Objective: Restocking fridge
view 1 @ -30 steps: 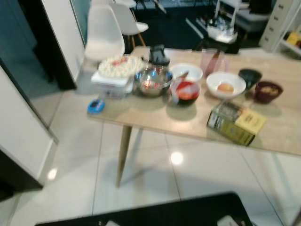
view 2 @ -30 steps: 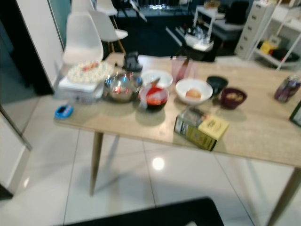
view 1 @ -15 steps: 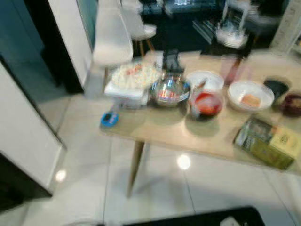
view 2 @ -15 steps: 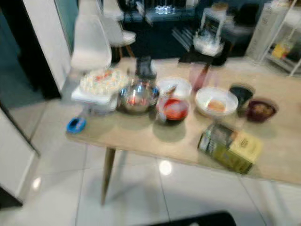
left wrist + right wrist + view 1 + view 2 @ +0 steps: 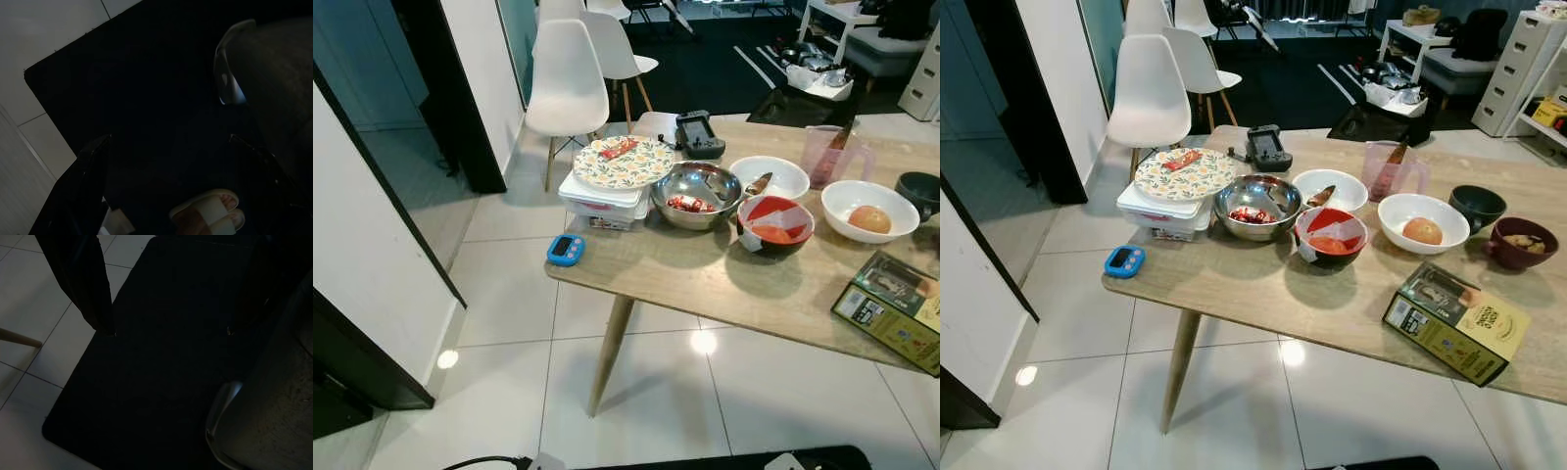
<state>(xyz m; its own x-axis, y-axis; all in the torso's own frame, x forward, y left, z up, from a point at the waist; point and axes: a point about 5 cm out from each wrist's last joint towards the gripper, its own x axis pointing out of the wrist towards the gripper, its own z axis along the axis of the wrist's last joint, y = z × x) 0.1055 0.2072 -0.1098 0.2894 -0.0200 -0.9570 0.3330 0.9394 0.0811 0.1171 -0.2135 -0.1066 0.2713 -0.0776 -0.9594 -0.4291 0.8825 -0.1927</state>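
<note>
Restocking is standing at its opening stage, by all appearances: every item is sitting untouched on the tabletop (image 5: 1263, 284), and no fridge is showing itself. Lying in stock: floral plate (image 5: 1184, 173) resting atop a white container (image 5: 1163, 212); steel bowl (image 5: 1255, 204) holding red-wrapped pieces; red bowl (image 5: 1330, 237); white bowl (image 5: 1422, 221) carrying a round orange item; pink jug (image 5: 1390, 170); yellow-green carton (image 5: 1455, 321) lying flat near the front edge; blue timer (image 5: 1124, 260) at the corner. The left gripper (image 5: 166, 147) and right gripper (image 5: 166, 333) are hanging idle over a dark floor mat (image 5: 161, 396), jaws spread, pinching nothing. Picking and carrying are all remaining.
</note>
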